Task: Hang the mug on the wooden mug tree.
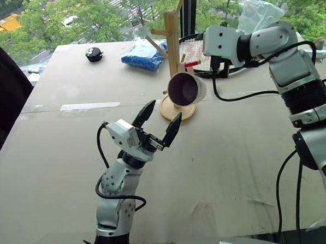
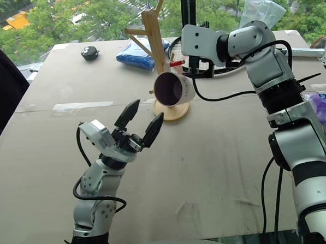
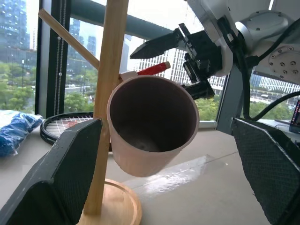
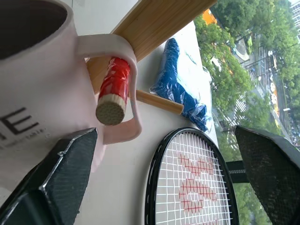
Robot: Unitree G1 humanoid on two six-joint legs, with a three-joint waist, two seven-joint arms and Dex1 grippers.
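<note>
Hanging mug [image 1: 186, 89] on peg, right gripper [image 3: 185, 63] wide open

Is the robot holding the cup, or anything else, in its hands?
No, nothing is held. The mug hangs by its handle on a red-wrapped peg of the wooden mug tree. The right hand and left hand are both open.
</note>
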